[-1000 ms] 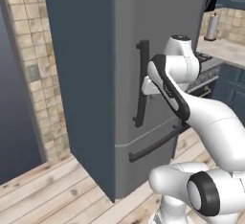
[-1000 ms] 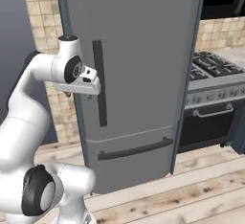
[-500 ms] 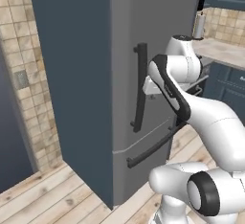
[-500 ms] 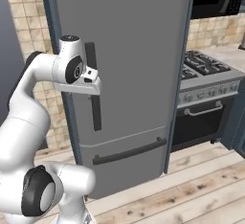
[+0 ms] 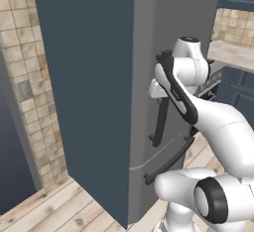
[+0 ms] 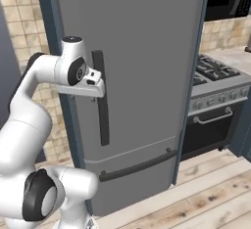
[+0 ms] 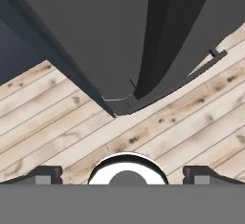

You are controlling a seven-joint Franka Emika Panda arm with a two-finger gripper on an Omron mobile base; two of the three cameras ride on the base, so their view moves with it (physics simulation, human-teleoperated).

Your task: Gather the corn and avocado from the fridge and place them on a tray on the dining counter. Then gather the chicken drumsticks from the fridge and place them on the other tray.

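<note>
Left base view: fridge [image 5: 99, 92] shut; gripper [image 5: 158, 90] at the door handle [image 5: 159, 122], presumably to pull it open. Right base view: jaws spread wide, gripping nothing; corn, avocado, drumsticks presumably inside. Hand view: looks down the handle [image 7: 158, 36] to the floor [image 7: 57, 122]. Base has driven nearer since earlier frames

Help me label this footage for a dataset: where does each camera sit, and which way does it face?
Left base view: behind-left of the arm, facing the fridge side and door handle; arm rises lower right.
Right base view: behind-right, facing the fridge door and stove; arm rises lower left.
Hand view: on the hand, looking down the door at the wood floor; open gripper at bottom.
Shared: fridge, handle.
</note>
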